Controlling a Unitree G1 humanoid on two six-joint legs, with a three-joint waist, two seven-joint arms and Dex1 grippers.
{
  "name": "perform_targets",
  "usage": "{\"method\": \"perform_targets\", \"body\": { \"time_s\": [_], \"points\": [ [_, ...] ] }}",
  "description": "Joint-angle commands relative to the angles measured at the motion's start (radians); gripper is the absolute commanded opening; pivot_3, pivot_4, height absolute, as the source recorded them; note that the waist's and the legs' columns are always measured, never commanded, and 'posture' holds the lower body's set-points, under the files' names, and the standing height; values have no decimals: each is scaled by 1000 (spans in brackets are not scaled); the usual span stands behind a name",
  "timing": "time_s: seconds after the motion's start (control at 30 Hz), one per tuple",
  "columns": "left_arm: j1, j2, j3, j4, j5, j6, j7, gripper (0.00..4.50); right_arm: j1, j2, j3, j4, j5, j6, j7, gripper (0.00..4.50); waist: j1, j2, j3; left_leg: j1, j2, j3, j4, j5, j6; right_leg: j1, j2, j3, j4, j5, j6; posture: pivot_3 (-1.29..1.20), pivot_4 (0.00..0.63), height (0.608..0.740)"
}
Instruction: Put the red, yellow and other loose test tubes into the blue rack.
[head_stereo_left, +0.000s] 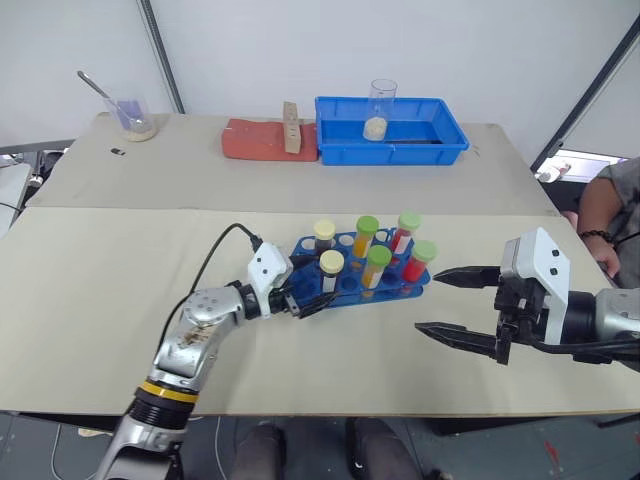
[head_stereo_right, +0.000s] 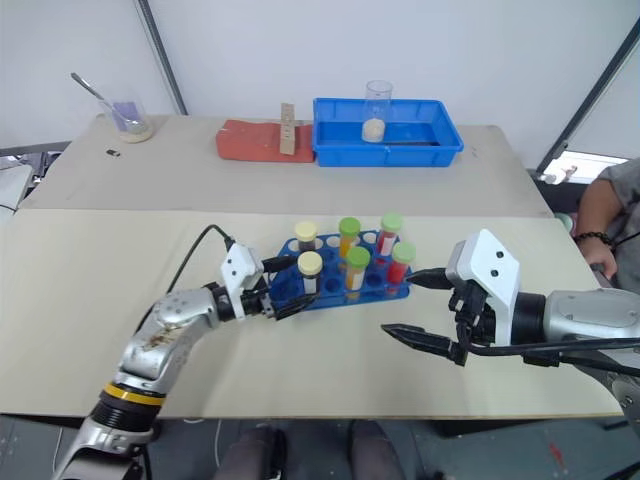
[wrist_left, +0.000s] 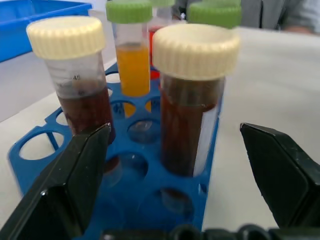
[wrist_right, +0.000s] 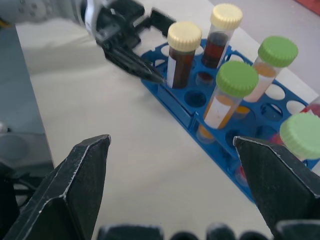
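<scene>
The blue rack (head_stereo_left: 362, 272) lies near the middle of the tabletop (head_stereo_left: 100, 300), its long axis running roughly along the near edge, and six capped test tubes (head_stereo_left: 368, 240) stand upright in it. The right gripper (head_stereo_left: 458, 306) hangs open and empty off its right end. The left gripper (head_stereo_left: 303, 298), jaws spread, brackets the cream-capped brown tube (wrist_left: 192, 100) at the left end; pulling away crookedly could snag that tube or drag the rack.

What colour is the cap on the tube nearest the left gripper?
Cream, clearest in the left wrist view: cap.
</scene>
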Motion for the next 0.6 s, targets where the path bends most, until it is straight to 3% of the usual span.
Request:
{"method": "perform_targets", "body": {
  "time_s": [0.03, 0.2, 0.27, 0.43, 0.6],
  "points": [
    [16, 107, 76, -118, -19, 52, -30, 4435, -4, -22, -24, 52, -80, -91, 66, 4394, 0, 0, 0, 1, 0, 0, -1, 0, 0, 0, 0, 0, 0, 0, 0, 0, 150, 740],
    [153, 350, 205, -215, 39, 49, -76, 4435, 3, -83, -5, 179, -218, -241, 230, 4394, -1, 1, 0, 1, 1, 2, -2, 0, 0, -1, -1, 0, -1, -1, -1, 0, 150, 740],
    [217, 407, 291, -212, 0, 60, -111, 4435, -13, -105, 8, 230, -220, -241, 280, 4394, -2, 1, 0, 1, 1, 3, -3, 0, 0, -3, -1, 0, -1, -1, -2, 0, 150, 740],
    [290, 438, 411, -202, -34, 79, -106, 4435, -60, -125, 67, 318, -285, -308, 355, 4394, 8, 1, 1, -3, 2, 4, -3, 0, 0, -9, -3, -1, 1, -2, -3, 0, 150, 740],
    [306, 426, 415, -218, -70, 98, -118, 4435, -136, -121, 117, 354, -305, -313, 384, 4394, 5, 1, 1, -6, 2, 7, -3, 0, 0, -14, -3, -1, 1, -2, -3, 0, 150, 740]
  ]
}}
